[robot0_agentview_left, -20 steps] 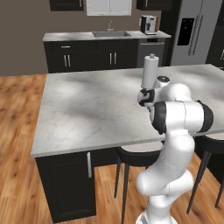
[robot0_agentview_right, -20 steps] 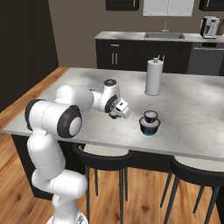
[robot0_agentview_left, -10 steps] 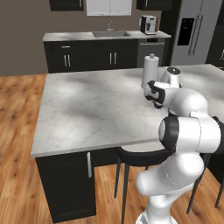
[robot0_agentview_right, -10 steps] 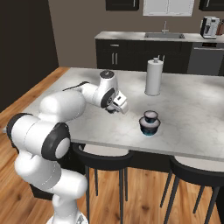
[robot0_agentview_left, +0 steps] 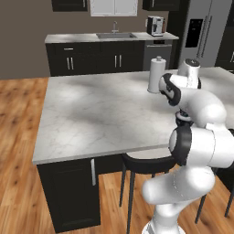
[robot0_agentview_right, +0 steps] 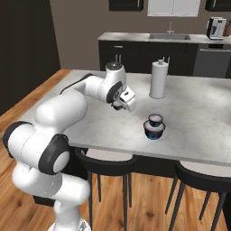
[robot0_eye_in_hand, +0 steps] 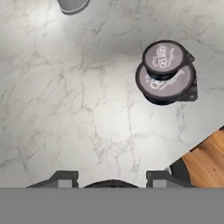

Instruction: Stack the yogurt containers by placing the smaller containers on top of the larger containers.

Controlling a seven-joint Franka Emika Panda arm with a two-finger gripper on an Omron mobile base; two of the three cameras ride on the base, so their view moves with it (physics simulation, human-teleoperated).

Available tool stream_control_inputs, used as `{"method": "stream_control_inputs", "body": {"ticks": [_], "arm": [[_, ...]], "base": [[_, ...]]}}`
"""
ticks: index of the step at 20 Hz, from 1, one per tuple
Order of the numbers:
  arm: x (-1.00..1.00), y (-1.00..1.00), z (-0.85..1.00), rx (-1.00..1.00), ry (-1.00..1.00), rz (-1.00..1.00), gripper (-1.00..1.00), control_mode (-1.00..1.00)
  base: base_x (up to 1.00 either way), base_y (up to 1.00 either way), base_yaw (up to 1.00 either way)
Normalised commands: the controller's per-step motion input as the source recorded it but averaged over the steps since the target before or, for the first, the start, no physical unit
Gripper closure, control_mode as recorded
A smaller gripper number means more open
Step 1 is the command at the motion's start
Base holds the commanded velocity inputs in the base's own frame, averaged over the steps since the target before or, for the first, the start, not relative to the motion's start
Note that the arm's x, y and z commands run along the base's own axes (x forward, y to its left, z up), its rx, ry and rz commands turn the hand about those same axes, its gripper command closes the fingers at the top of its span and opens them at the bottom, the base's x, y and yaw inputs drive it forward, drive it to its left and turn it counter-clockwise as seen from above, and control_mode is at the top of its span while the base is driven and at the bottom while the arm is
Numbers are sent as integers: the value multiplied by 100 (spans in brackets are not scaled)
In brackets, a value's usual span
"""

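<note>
Two yogurt containers stand stacked near the front edge of the marble island counter (robot0_agentview_right: 198,113), a smaller tub (robot0_eye_in_hand: 165,58) sitting on the larger tub (robot0_eye_in_hand: 168,85). The gripper (robot0_agentview_right: 127,102) hangs above the counter, apart from the stack, its jaws partly spread and holding another yogurt container. A paper-towel roll (robot0_agentview_right: 158,79) stands upright toward the counter's back edge.

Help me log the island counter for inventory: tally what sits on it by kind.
Yogurt containers: 2, smaller container stacked on larger container.
Paper-towel roll: 1.
Total: 3.
</note>
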Motion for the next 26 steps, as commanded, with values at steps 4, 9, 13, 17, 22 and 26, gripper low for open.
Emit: {"method": "stream_control_inputs", "body": {"ticks": [4,9,13,17,22,26], "arm": [[-19,-43,19,1,6,-13,100,-100],[-11,-38,3,0,7,-12,100,-100],[0,-24,0,0,2,-8,100,-100],[0,-19,0,0,0,-6,100,-100],[0,-23,-3,0,0,-4,100,-100],[0,-27,-11,0,0,-2,100,-100]], "base": [[0,0,0],[0,0,0],[0,0,0],[0,0,0],[0,0,0],[0,0,0]]}}
